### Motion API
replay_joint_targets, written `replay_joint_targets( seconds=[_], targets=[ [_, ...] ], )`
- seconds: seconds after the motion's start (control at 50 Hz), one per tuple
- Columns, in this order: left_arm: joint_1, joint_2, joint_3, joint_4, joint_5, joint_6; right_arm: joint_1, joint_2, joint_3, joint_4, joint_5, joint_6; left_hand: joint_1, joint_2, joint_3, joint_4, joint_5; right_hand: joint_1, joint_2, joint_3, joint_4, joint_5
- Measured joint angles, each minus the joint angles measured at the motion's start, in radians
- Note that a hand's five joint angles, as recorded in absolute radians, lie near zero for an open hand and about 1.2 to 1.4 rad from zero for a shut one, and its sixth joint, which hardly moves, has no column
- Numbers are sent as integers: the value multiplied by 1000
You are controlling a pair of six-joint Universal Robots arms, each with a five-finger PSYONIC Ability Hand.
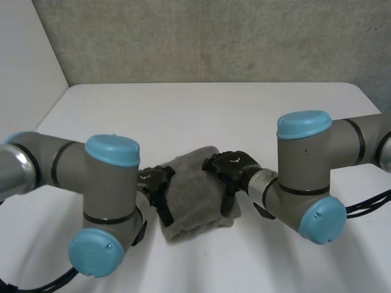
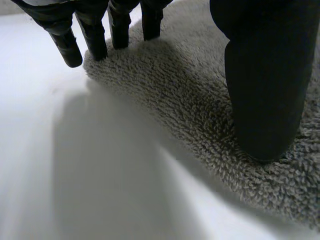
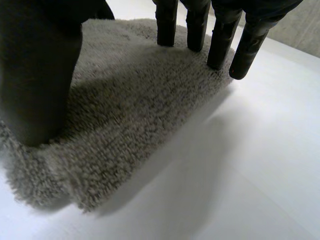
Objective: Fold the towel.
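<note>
Grey towel (image 1: 194, 198), folded small on the desk (image 1: 214, 116), is pressed at opposite edges by left hand (image 1: 156, 183) and right hand (image 1: 231, 168), fingers (image 2: 94, 35) straight and apart. Soft and limp, it is judged best pinched at an edge.

A white table (image 1: 201, 116) lies under the left hand (image 1: 157, 183) and right hand (image 1: 231, 166). A rough grey wall (image 1: 214, 36) stands well beyond them.

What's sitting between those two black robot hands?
The folded grey towel, seen in the head view; the left robot hand and right robot hand rest on its opposite edges.
</note>
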Motion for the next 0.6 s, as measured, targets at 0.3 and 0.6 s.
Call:
replay_joint_targets(
  seconds=[0.3,0.6],
  targets=[
    [-4,158,23,31,-12,15,-23,-201,32,-47,12,1,-7,-2,-2,-1,0,0,0,0,0,0],
    [147,499,207,-178,5,86,-172,-600,59,-81,229,102,-7,-2,-2,-1,0,-1,0,0,0,0]
  ],
)
